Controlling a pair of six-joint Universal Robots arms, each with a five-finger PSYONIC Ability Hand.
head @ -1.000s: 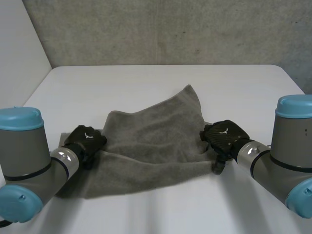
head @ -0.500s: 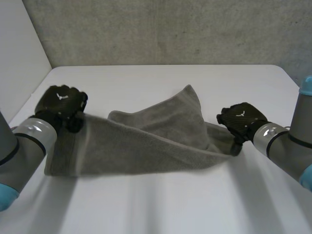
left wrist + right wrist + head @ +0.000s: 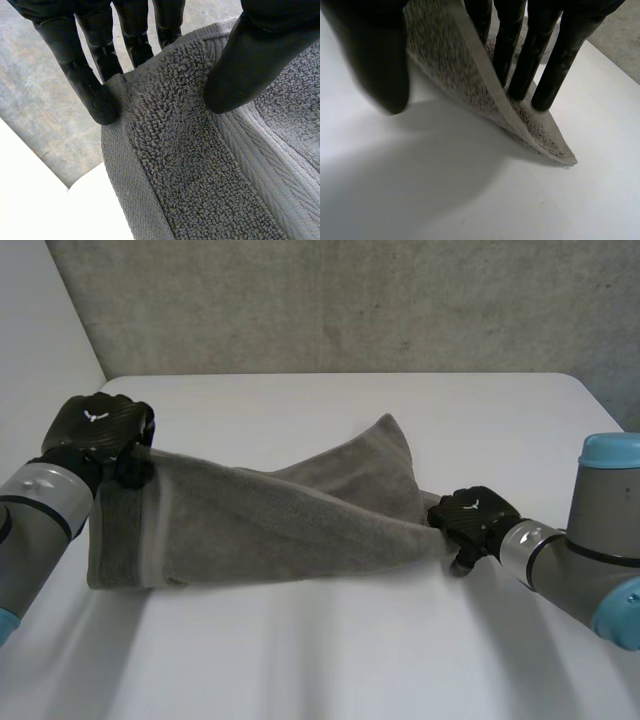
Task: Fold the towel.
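A grey towel (image 3: 280, 525) stretches across the white table (image 3: 330, 660) between my two hands. My left hand (image 3: 95, 430) is raised above the table's left side and pinches the towel's left corner, thumb (image 3: 250, 60) on the near face of the towel (image 3: 190, 165), fingers (image 3: 95, 95) behind it. The left end hangs down from this grip. My right hand (image 3: 468, 520) is low at the towel's right end. There a fold of the towel (image 3: 470, 75) stands between its thumb (image 3: 375, 55) and fingers (image 3: 545, 65), and the corner tip lies on the table.
A concrete wall (image 3: 350, 300) rises behind the table's far edge. The table's left edge (image 3: 70, 425) runs just under my left hand. A peak of the towel (image 3: 390, 430) lies toward the back of the table.
My left hand has lifted the towel's left corner up and out to the left. My right hand went right, then came back in and lower, its fingers closing on the towel's end.
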